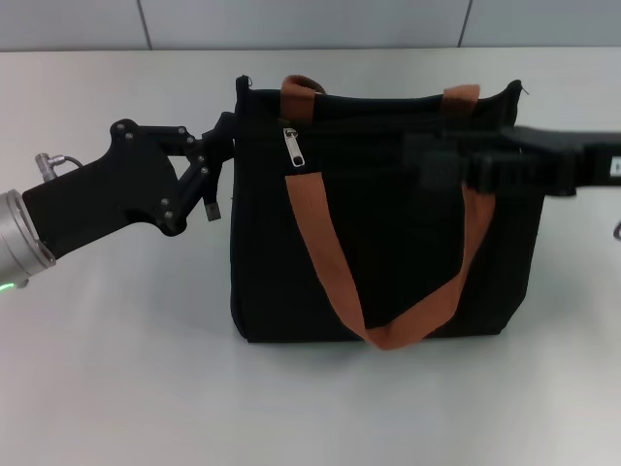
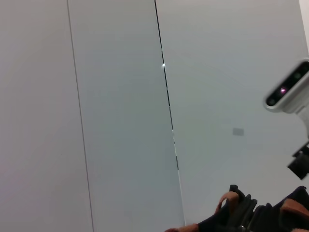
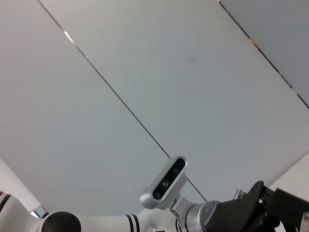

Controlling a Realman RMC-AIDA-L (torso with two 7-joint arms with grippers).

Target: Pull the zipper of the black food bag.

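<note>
White table (image 1: 116, 388); black food bag (image 1: 388, 252) upright; left hand (image 1: 215, 170) closed on its edge.

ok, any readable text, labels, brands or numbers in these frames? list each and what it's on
None readable in any view.
Bag: no print or logo visible on the fabric or handles.
Zipper: plain metal tab, any marking too small to tell.
Left gripper and right gripper: no legible labels.
Wrist views: only wall panels and robot parts, no text.
</note>
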